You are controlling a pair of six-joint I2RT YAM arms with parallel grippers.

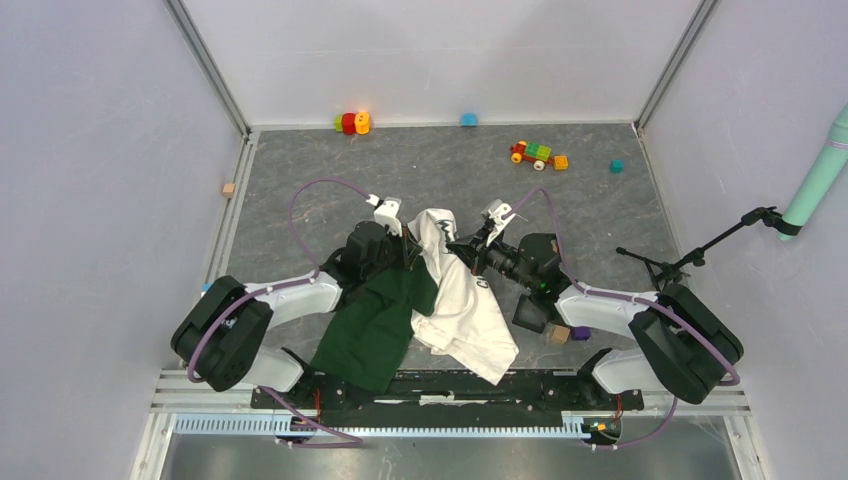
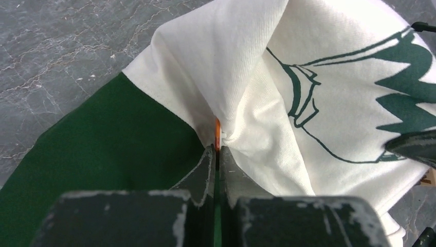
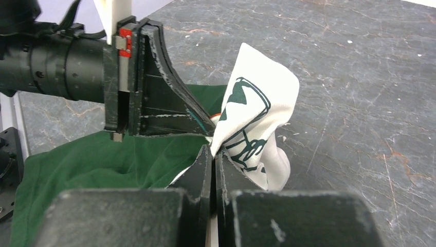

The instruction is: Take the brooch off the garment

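From above, the shirt (image 1: 470,320) is seen lying near the table's (image 1: 620,215) near edge, green half left, white half right. Its far end is gathered up between the left gripper (image 1: 412,250) and the right gripper (image 1: 462,248). In the left wrist view, the left fingers are pressed together on the brooch (image 2: 217,133), seen edge-on as an orange sliver in a white fold. In the right wrist view, the right fingers are clamped on white cloth just beside it.
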